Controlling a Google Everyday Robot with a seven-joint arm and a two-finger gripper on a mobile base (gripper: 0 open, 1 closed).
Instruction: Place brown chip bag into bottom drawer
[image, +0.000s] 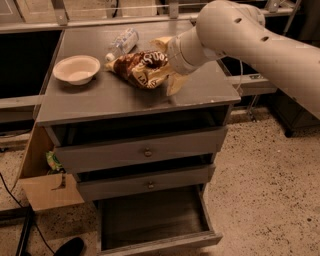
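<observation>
Pincer at brown chip bag on cabinet top, bowl left, bottom drawer open below.

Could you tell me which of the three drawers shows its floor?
The bottom drawer, lowest one; the two knobbed drawers above hide theirs. The gripper is at the brown chip bag atop the cabinet.

Pale arm outstretched from the right, pincer spread wide.

gripper over the tabletop: smooth matt plastic, probably. brown chip bag right beside it: glossy crinkled foil. bottom drawer well below: matt grey wood.
</observation>
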